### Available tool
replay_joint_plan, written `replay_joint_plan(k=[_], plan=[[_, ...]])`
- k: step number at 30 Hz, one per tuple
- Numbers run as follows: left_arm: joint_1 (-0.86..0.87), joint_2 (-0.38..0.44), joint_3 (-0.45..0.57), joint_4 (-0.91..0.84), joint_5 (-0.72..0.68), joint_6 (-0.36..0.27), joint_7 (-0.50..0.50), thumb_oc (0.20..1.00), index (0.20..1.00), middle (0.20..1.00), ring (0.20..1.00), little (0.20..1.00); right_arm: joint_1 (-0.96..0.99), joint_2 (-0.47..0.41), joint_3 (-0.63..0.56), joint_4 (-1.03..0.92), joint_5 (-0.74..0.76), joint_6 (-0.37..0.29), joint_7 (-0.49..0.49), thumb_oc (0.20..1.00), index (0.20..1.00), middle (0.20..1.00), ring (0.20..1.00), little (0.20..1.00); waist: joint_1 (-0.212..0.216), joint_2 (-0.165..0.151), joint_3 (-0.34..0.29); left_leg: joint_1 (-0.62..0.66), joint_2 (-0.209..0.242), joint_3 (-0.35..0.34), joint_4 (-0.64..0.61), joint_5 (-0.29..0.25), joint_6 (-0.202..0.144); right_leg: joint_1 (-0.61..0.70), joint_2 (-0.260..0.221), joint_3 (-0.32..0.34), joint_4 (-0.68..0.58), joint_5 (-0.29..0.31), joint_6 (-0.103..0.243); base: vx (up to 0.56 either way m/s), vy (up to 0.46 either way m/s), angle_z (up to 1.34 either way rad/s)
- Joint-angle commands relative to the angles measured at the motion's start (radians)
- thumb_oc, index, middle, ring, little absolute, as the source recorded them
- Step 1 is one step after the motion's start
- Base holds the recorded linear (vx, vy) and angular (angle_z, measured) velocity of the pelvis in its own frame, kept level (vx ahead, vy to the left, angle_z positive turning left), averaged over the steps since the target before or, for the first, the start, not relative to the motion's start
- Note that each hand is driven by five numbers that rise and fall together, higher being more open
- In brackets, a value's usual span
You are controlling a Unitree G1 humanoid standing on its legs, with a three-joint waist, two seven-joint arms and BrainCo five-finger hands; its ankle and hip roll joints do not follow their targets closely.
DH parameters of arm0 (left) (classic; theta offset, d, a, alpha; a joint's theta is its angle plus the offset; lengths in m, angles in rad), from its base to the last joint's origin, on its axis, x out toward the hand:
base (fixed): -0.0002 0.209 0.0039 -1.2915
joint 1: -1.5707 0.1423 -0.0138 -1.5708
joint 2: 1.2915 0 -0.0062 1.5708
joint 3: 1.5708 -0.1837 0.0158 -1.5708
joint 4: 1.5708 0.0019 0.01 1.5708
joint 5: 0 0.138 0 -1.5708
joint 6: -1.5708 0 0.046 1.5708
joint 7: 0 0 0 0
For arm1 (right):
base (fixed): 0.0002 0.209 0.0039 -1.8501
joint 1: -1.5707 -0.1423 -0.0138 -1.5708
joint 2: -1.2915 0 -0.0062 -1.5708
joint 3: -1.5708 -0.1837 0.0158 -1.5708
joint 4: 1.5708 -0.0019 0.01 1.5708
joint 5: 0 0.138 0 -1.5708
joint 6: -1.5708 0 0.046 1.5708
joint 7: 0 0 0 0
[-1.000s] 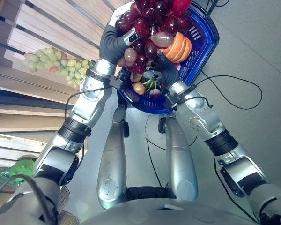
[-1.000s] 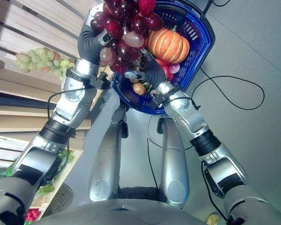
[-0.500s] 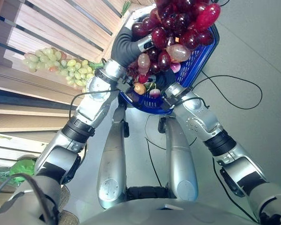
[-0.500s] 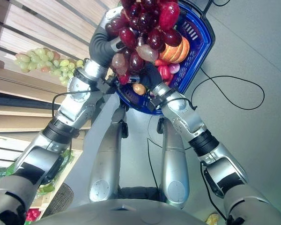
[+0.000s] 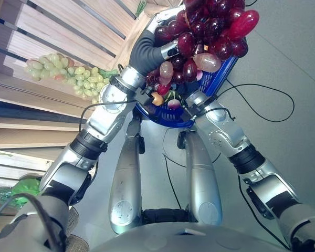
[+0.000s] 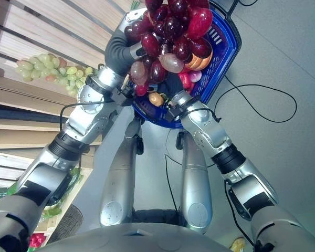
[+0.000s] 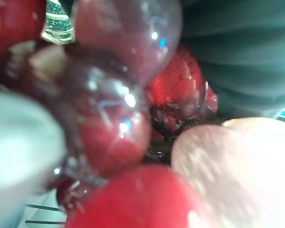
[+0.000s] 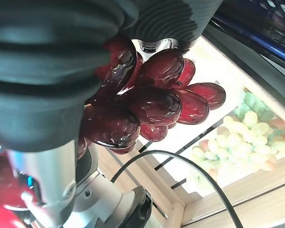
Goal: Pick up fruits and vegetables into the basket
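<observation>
1. Gripping the red grape bunch (image 5: 207,31), the left hand (image 5: 165,48) has its fingers (image 5: 171,50) curled into the cluster, which hangs over the blue basket (image 6: 220,50).
2. The right hand (image 6: 173,84) has its fingers apart; it sits under the bunch at the basket's near rim.
3. Compared with a second ago, the bunch has swung further over the basket, now covering most of the orange pumpkin (image 6: 199,61).
4. Green grapes (image 5: 63,71) lie on the wooden shelf (image 5: 42,31), well apart from the basket.
5. Grey floor (image 5: 283,63) lies open beyond the basket's right edge.
</observation>
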Motion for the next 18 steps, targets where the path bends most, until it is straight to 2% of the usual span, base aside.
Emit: replay_joint_plan(k=[1, 6, 8, 9, 10, 15, 18], plan=[[-0.008, -0.05, -0.045, -0.163, 0.006, -0.058, -0.038, 0.2, 0.2, 0.2, 0.2, 0.2, -0.026, 0.046, -0.033, -0.161, 0.023, -0.084, -0.026, 0.2, 0.2, 0.2, 0.2, 0.2, -0.003, 0.009, -0.033, -0.014, -0.034, -0.037, 0.08, -0.064, 0.023, 0.099, -0.026, -0.036, -0.132, 0.094, 0.078, 0.0, 0.0, 0.0], [-0.001, -0.046, -0.037, -0.169, 0.02, -0.07, -0.005, 0.2, 0.2, 0.2, 0.2, 0.2, -0.019, 0.044, -0.041, -0.163, 0.023, -0.083, -0.025, 0.2, 0.2, 0.2, 0.2, 0.2, -0.003, 0.012, -0.033, -0.013, -0.036, -0.037, 0.08, -0.064, 0.025, 0.098, -0.026, -0.035, -0.131, 0.094, 0.078, 0.0, 0.0, 0.0], [0.004, -0.046, -0.03, -0.168, 0.029, -0.078, 0.039, 0.2, 0.2, 0.2, 0.2, 0.2, -0.018, 0.046, -0.043, -0.166, 0.02, -0.082, -0.025, 0.2, 0.2, 0.2, 0.2, 0.2, -0.003, 0.013, -0.033, -0.016, -0.037, -0.039, 0.084, -0.064, 0.024, 0.096, -0.026, -0.034, -0.13, 0.094, 0.077, 0.0, 0.0, 0.0], [0.007, -0.048, -0.026, -0.166, 0.032, -0.083, 0.059, 0.46, 0.46, 0.46, 0.46, 0.46, -0.017, 0.046, -0.043, -0.165, 0.019, -0.082, -0.025, 0.2, 0.2, 0.2, 0.2, 0.2, -0.003, 0.013, -0.033, -0.017, -0.037, -0.039, 0.085, -0.065, 0.024, 0.095, -0.026, -0.034, -0.129, 0.094, 0.077, 0.0, 0.0, 0.0], [0.011, -0.052, -0.021, -0.164, 0.045, -0.085, 0.083, 1.0, 1.0, 1.0, 1.0, 1.0, -0.015, 0.05, -0.042, -0.163, 0.013, -0.083, -0.025, 0.2, 0.2, 0.2, 0.2, 0.2, -0.002, 0.014, -0.033, -0.017, -0.038, -0.04, 0.084, -0.065, 0.025, 0.095, -0.026, -0.034, -0.129, 0.093, 0.077, 0.0, 0.0, 0.0], [0.036, -0.057, 0.006, -0.156, 0.056, -0.125, 0.143, 1.0, 1.0, 1.0, 1.0, 1.0, -0.004, 0.051, -0.051, -0.16, 0.009, -0.088, -0.019, 0.2, 0.2, 0.2, 0.2, 0.2, 0.002, 0.016, -0.033, -0.02, -0.041, -0.045, 0.085, -0.064, 0.025, 0.093, -0.028, -0.036, -0.129, 0.092, 0.078, 0.0, 0.0, 0.0], [0.052, -0.064, 0.016, -0.156, 0.118, -0.147, 0.219, 1.0, 1.0, 1.0, 1.0, 1.0, 0.001, 0.055, -0.052, -0.162, 0.004, -0.092, -0.027, 0.2, 0.2, 0.2, 0.2, 0.2, 0.005, 0.016, -0.033, -0.019, -0.042, -0.049, 0.083, -0.063, 0.025, 0.094, -0.027, -0.037, -0.128, 0.091, 0.079, 0.0, 0.0, 0.0]])
